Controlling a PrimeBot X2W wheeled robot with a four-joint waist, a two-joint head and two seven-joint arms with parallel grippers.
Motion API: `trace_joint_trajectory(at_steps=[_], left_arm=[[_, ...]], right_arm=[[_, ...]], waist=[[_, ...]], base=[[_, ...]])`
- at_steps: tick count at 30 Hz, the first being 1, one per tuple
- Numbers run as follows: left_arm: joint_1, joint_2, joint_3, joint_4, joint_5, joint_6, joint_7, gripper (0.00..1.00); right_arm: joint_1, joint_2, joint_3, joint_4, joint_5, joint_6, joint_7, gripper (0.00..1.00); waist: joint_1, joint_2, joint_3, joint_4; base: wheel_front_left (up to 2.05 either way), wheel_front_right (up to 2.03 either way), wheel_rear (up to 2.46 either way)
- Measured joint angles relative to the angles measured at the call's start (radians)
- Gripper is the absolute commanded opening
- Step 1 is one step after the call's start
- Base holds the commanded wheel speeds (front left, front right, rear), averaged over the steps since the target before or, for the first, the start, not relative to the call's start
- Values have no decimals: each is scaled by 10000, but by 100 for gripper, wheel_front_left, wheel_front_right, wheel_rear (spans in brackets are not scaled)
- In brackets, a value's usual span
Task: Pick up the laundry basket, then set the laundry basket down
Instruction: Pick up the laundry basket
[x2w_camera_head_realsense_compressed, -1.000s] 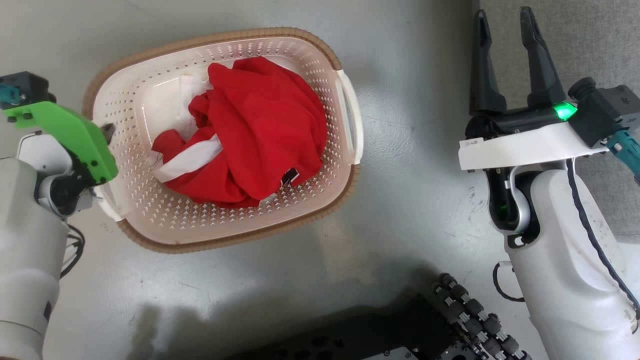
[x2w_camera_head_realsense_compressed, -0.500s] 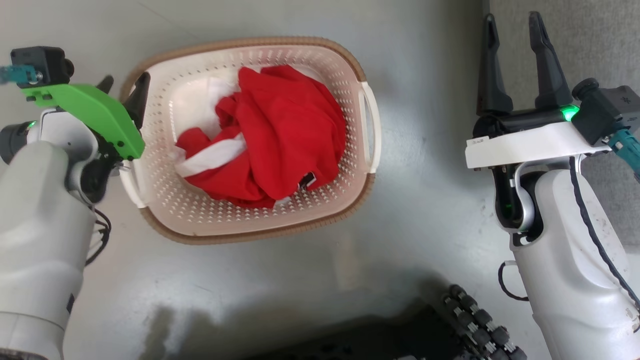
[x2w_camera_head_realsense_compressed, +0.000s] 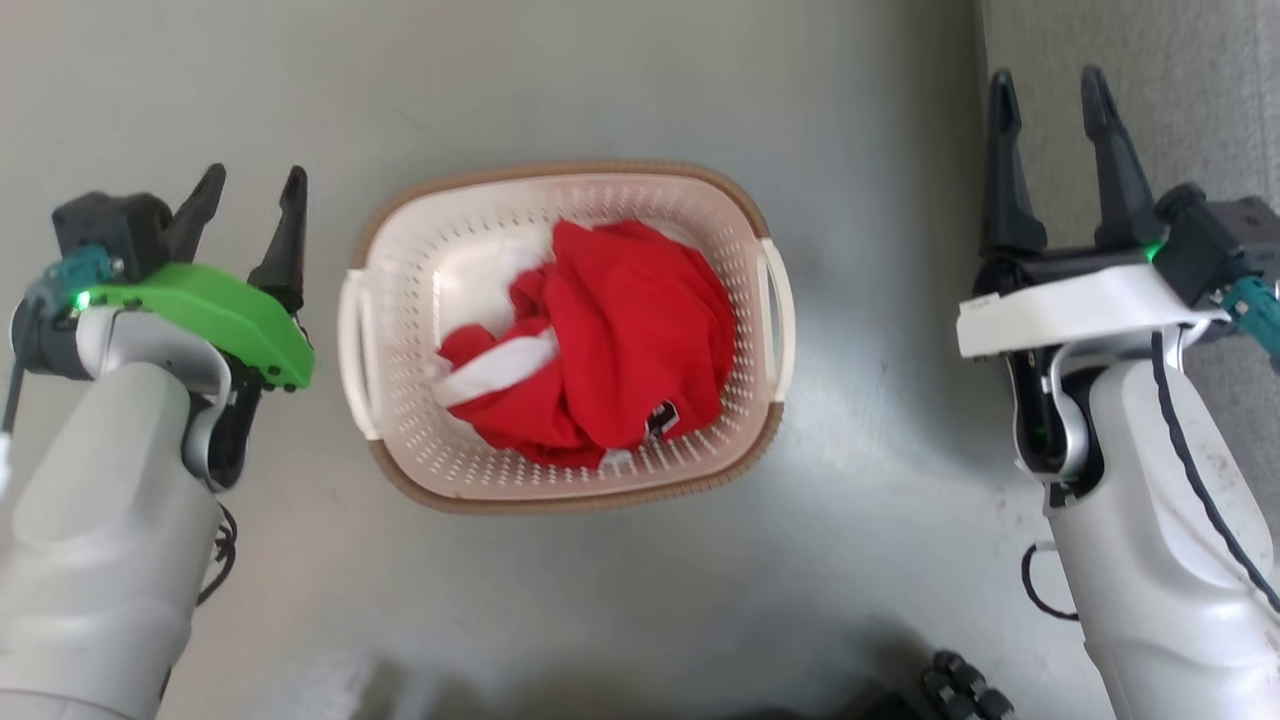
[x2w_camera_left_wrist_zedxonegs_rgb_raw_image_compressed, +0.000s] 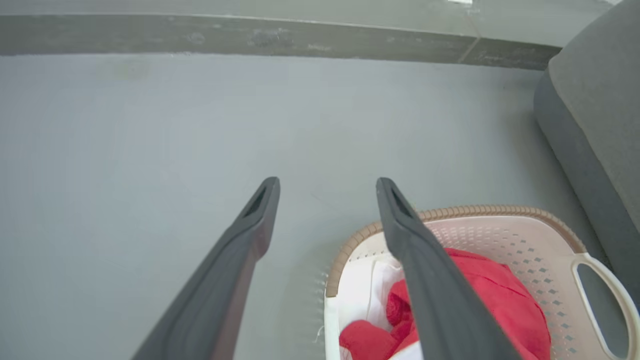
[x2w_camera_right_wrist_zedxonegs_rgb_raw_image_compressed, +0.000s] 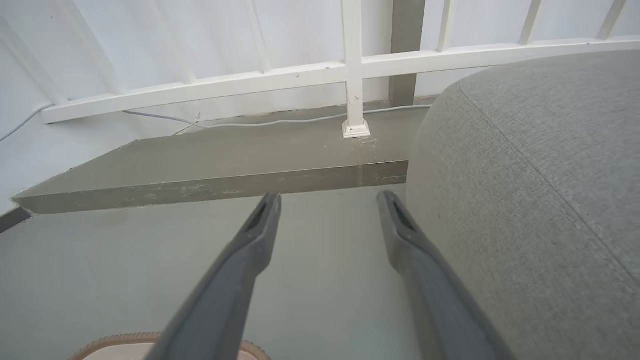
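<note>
**Left gripper letting go, basket resting on the floor**

The left gripper (x2w_camera_head_realsense_compressed: 255, 175) is standing clear of the laundry basket (x2w_camera_head_realsense_compressed: 400, 290), its two fingers spread wide and holding nothing. A second ago it was down against the basket's left handle (x2w_camera_head_realsense_compressed: 348, 340), and half a second ago it was rising past the rim. The whole head view is shifting too, so the camera is moving, and part of the basket's apparent slide comes from that. The right gripper (x2w_camera_head_realsense_compressed: 1046, 80) is waiting well apart on the other side, wide and empty, much as before. The basket is lying level on the grey floor (x2w_camera_head_realsense_compressed: 600, 80) between the two arms, touched by neither. I am reading this as the set-down being finished, or nearly so, with the release made and the left arm pulling away.

Several things are staying hidden. The red garment (x2w_camera_head_realsense_compressed: 640, 330) is covering most of the basket's bottom, with a white piece showing beside it, and I cannot tell what else lies beneath. A small dark label on the cloth is too small to read. In the left wrist view the gripper's own finger is crossing the basket, and the bottom edge is cutting off its near half. In the right wrist view a sliver of brown rim is peeking in at the bottom edge, near a grey upholstered seat (x2w_camera_right_wrist_zedxonegs_rgb_raw_image_compressed: 525, 200).
</note>
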Motion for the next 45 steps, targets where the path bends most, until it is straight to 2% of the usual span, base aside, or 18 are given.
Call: trace_joint_trajectory(at_steps=[3,13,20,26,45], left_arm=[[252,6,4,-232,127,150,-537,100],[1119,182,150,-1521,874,857,-454,100],[1656,293,1022,-3455,1473,1490,-380,100],[2792,265,1129,-4451,1833,1812,-380,100],[6218,125,1064,-5697,1958,2159,-378,100]], right_arm=[[174,-10,-123,42,-27,8,0,100],[775,-194,-380,180,-232,31,0,100],[1157,-274,-489,102,-435,31,0,100],[1645,-339,-464,61,-543,86,0,100],[3747,-265,-295,190,-533,82,0,100]], waist=[[0,0,-420,137],[0,0,-1851,462],[0,0,-2871,599],[0,0,-3728,677],[-1,0,-5716,701]], base=[[0,0,0],[0,0,0],[0,0,0],[0,0,0],[0,0,0]])
